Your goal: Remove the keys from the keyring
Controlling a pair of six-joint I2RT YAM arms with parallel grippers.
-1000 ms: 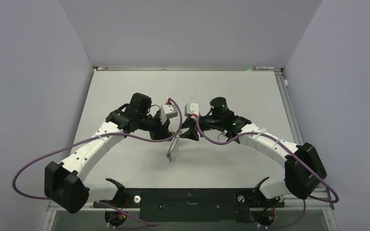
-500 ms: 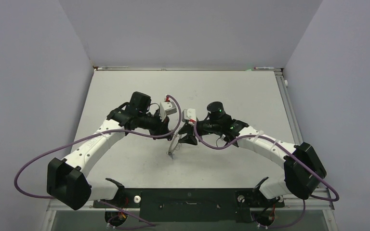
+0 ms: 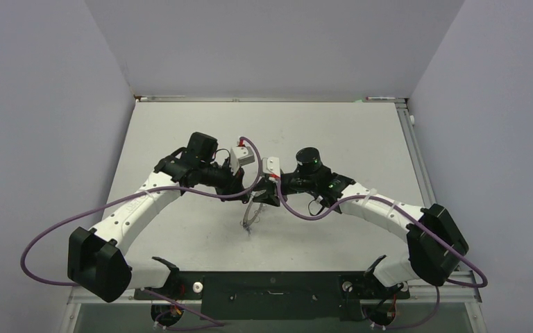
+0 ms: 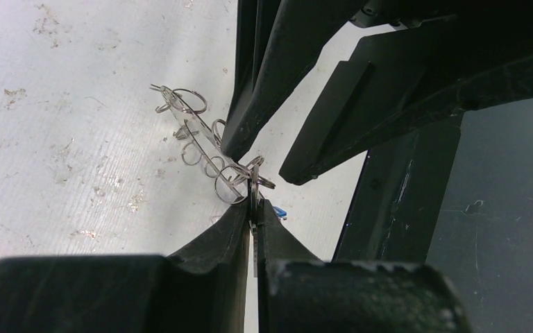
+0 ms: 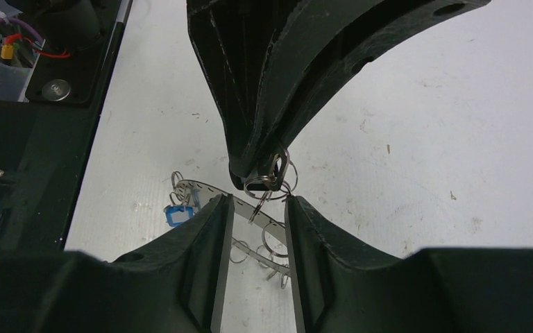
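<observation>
The keyring [image 4: 201, 139] is a flat grey metal ring with small wire loops along its rim, held on edge just above the table. My left gripper [image 4: 253, 205] is shut on its rim, with thin metal pinched between the pads. In the right wrist view the keyring [image 5: 201, 191] runs across between my open right gripper's [image 5: 255, 201] fingers, which straddle it just below the left fingertips [image 5: 253, 170]. A key with a blue head [image 5: 179, 216] hangs from the ring's far end. The other keys are too small to tell from the loops. From above, the ring [image 3: 252, 215] hangs between both grippers.
A white, scuffed table [image 3: 180, 132] enclosed by grey walls at the back and sides. The black base rail [image 3: 271, 284] runs along the near edge. Purple cables [image 3: 180, 198] loop beside both arms.
My right gripper has moved left, closing in on the left gripper and the ring. The left gripper keeps its hold and has barely moved.
</observation>
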